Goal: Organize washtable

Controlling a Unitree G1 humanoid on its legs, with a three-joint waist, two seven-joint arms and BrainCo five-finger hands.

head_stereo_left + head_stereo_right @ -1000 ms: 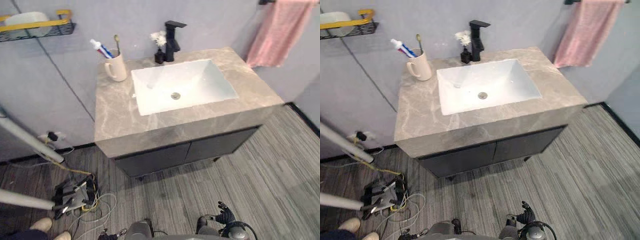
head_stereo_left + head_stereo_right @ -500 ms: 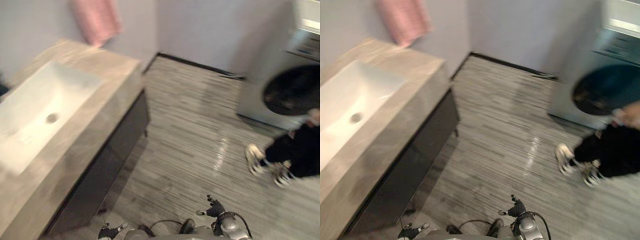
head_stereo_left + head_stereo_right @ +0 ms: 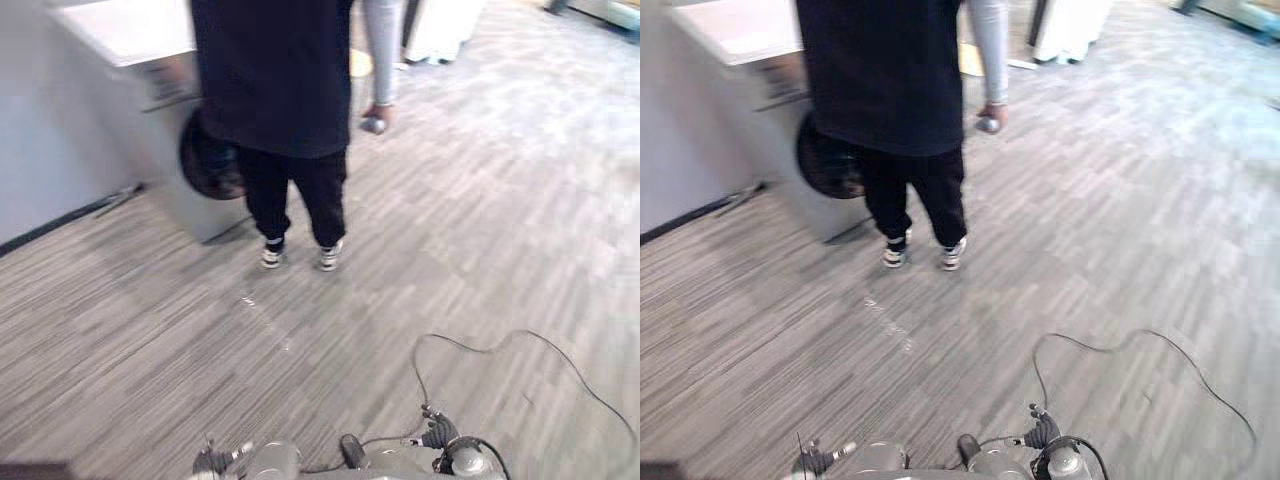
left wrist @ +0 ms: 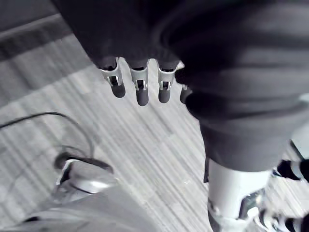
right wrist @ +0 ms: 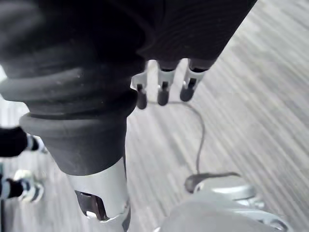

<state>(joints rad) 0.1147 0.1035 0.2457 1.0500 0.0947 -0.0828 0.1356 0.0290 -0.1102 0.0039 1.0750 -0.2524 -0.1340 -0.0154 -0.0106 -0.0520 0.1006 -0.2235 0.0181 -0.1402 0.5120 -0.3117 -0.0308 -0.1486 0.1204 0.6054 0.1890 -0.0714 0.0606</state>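
Person [image 3: 270,90] now ahead, fingers [image 4: 140,94] slack.

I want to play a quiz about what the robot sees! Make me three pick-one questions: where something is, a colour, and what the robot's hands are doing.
1. Where does the person stand?
A) on a chair
B) on the floor in front of the washing machine
C) inside a bathtub

2. What colour are the person's trousers?
A) red
B) yellow
C) black

3. The robot's left hand and right hand are:
A) open and empty
B) both holding a cup
C) squeezing a towel

Answers: 1 B, the shoes are on the floor, with the washing machine right behind. 2 C, both legs look black. 3 A, the fingers hang straight with nothing in them.
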